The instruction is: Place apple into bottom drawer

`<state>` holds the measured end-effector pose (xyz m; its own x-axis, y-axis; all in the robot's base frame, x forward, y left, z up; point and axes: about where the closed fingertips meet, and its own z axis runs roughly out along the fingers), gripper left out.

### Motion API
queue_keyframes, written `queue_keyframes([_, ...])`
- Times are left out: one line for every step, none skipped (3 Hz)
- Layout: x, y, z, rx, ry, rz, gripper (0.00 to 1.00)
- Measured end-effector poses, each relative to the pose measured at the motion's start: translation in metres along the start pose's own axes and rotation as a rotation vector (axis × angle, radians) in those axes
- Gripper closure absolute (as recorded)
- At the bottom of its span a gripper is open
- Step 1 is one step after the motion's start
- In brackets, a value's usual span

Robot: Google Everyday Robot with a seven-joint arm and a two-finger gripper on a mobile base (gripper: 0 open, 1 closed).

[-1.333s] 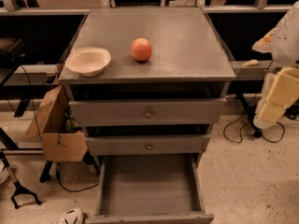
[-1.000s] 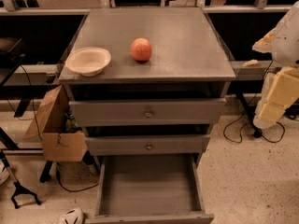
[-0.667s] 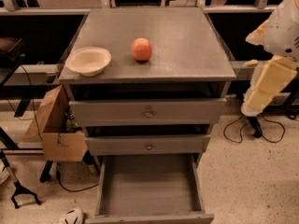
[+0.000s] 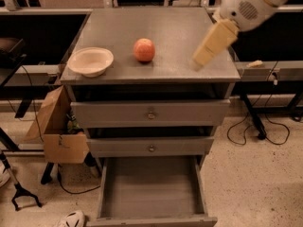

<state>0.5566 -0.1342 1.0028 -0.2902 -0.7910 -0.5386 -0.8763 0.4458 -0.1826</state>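
Apple (image 4: 144, 49) is sitting on the cabinet top (image 4: 180, 27), gripper (image 4: 199, 61) hovering to its right, not holding it, open or closed unclear; bottom drawer (image 4: 151, 190) is lying open toward the camera, long side running left-right.

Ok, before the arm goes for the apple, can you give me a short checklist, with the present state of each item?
1. Apple sits free on the cabinet top, nothing on it: ok.
2. Bottom drawer is pulled out, nothing lies inside: ok.
3. Gripper hangs over the right side of the top, to the right of the apple and apart from it: ok.
4. Bowl stands left of the apple, apart from it, not between gripper and apple: ok.
5. Upper two drawers are pushed in and do not cover the open part below: ok.
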Motion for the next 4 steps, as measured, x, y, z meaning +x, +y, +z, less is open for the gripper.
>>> queue_keyframes([-0.079, -0.031, 0.054, -0.022, -0.136, 0.123, 0.00])
queue_keyframes([-0.118, -0.054, 0.092, -0.017, -0.225, 0.186, 0.00])
queue_keyframes([-0.137, -0.069, 0.129, -0.016, -0.265, 0.186, 0.00])
queue_keyframes([-0.147, -0.080, 0.158, 0.009, -0.267, 0.182, 0.00])
